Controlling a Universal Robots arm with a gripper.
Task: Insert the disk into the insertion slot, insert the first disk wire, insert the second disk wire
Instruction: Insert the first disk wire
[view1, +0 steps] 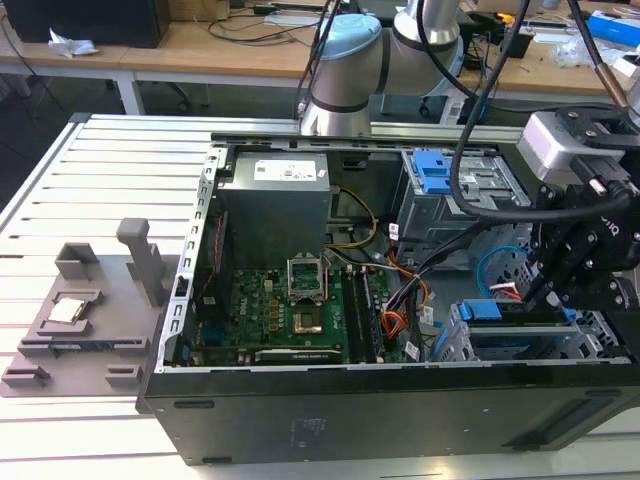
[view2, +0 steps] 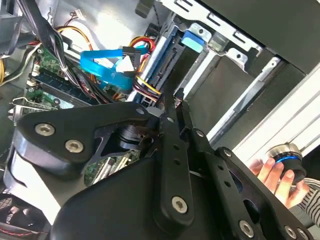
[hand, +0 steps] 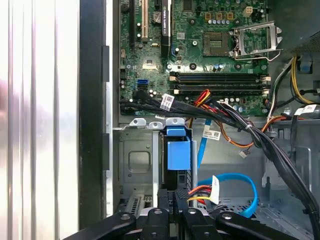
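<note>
**Disk seated in its bay, fingers drawn narrow at its end**

The open computer case (view1: 300, 430) was laid on the tabletop (view1: 60, 200), so that its bays could be reached through the open side. In the exterior view's lower right, the disk (view1: 490, 311) was seen stood edgewise in the insertion slot (view1: 530, 345). The gripper (hand: 173, 194) was held just beside the disk's end. Its fingers (view2: 169, 135) were drawn narrow, probably grasping something thin. The second disk wire (hand: 240, 179) was looped loose beside the cage.
</note>
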